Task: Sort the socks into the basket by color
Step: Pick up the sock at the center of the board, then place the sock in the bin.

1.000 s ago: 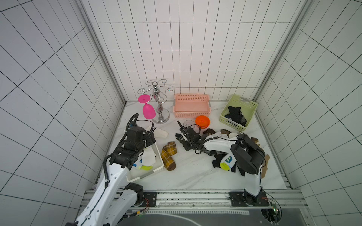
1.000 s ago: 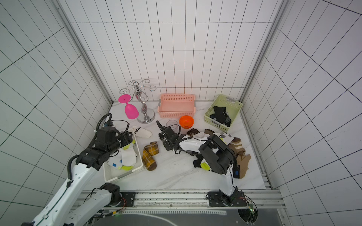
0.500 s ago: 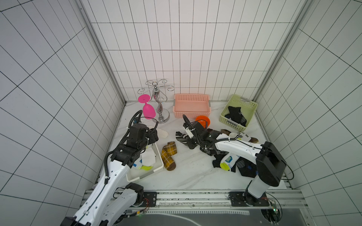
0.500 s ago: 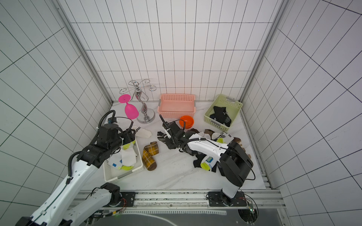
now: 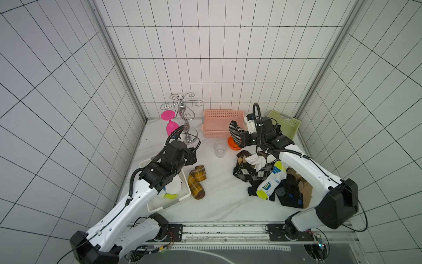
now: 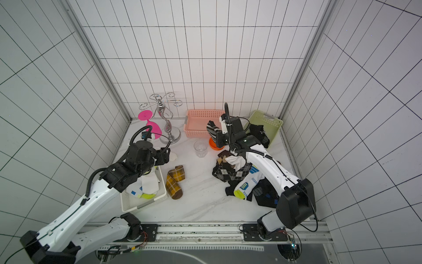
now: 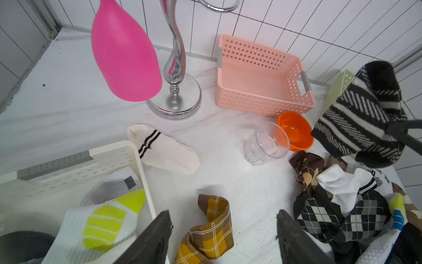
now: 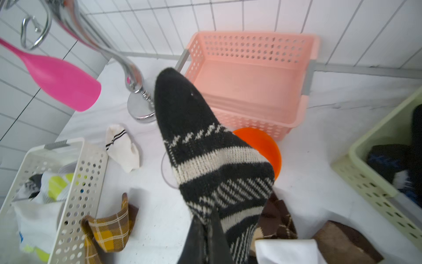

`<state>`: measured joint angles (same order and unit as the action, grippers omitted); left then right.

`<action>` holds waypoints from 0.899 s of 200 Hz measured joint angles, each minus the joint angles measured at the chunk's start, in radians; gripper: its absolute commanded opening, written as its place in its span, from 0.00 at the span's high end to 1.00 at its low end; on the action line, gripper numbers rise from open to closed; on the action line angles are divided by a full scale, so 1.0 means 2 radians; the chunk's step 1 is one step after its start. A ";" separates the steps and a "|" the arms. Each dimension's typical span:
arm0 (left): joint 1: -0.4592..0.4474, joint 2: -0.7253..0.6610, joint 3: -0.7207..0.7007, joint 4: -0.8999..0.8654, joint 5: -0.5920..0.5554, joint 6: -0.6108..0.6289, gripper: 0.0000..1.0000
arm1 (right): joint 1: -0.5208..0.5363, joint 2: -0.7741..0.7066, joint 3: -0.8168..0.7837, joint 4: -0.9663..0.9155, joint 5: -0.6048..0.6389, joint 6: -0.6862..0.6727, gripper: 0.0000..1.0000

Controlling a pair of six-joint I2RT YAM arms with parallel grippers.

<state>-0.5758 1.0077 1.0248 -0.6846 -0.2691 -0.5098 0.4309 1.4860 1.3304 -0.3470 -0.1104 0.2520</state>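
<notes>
My right gripper [image 8: 206,219] is shut on a black-and-white striped knit sock [image 5: 235,132], which hangs in the air over the orange bowl [image 5: 231,144], between the pink basket [image 5: 222,112] and the green basket [image 5: 285,121]. The green basket holds black socks [image 8: 388,160]. My left gripper [image 7: 225,219] stands open and holds nothing, above a brown-and-yellow plaid sock [image 5: 197,182] beside the white basket [image 5: 169,205], which holds white socks [image 6: 146,185]. A white sock with black stripes [image 7: 164,150] lies behind that basket. A pile of mixed socks [image 5: 262,173] lies under the right arm.
A clear glass [image 5: 220,148] stands next to the orange bowl. A chrome glass rack [image 5: 185,118] with a hanging pink goblet [image 5: 171,125] stands at the back left. Tiled walls close in three sides.
The right arm has lifted the striped sock off the table and carried it back and to the right, toward the baskets. The left arm has shifted slightly toward the back.
</notes>
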 measured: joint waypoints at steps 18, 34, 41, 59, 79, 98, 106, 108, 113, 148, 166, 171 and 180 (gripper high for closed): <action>-0.011 0.009 0.002 0.010 -0.003 0.003 0.26 | -0.039 0.000 0.006 0.017 0.006 0.010 1.00; -0.014 0.015 0.002 0.014 -0.003 0.003 0.26 | -0.076 0.003 0.006 0.036 0.018 0.020 1.00; -0.016 0.017 0.002 0.017 -0.003 0.003 0.26 | -0.091 0.005 0.006 0.047 0.025 0.024 1.00; -0.017 0.022 0.003 0.020 -0.002 0.004 0.26 | -0.120 0.015 0.006 0.080 0.053 0.032 1.00; -0.020 0.029 0.003 0.023 0.001 0.006 0.26 | -0.148 0.033 0.006 0.124 0.082 0.040 1.00; -0.022 0.036 0.005 0.023 0.004 0.007 0.26 | -0.165 0.056 0.006 0.167 0.113 0.040 1.00; -0.023 0.039 0.007 0.024 0.005 0.007 0.26 | -0.171 0.068 0.006 0.184 0.125 0.039 1.00; -0.023 0.039 0.007 0.025 0.005 0.008 0.26 | -0.171 0.071 0.006 0.187 0.127 0.039 1.00; -0.023 0.040 0.008 0.026 0.006 0.008 0.26 | -0.175 0.079 0.006 0.197 0.134 0.038 1.00; -0.023 0.044 0.008 0.039 0.006 0.011 0.25 | -0.192 0.154 0.018 0.237 0.169 0.018 1.00; -0.023 0.047 0.008 0.046 0.006 0.013 0.25 | -0.201 0.193 0.024 0.246 0.185 0.008 1.00; -0.023 0.048 0.008 0.047 0.006 0.014 0.25 | -0.203 0.202 0.026 0.246 0.187 0.006 1.00; -0.023 0.051 0.008 0.051 0.005 0.016 0.25 | -0.208 0.221 0.030 0.247 0.193 0.003 1.00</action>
<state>-0.6212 1.1099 1.0416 -0.5827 -0.2584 -0.4782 0.0139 1.9282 1.3911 0.1471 0.2752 0.2581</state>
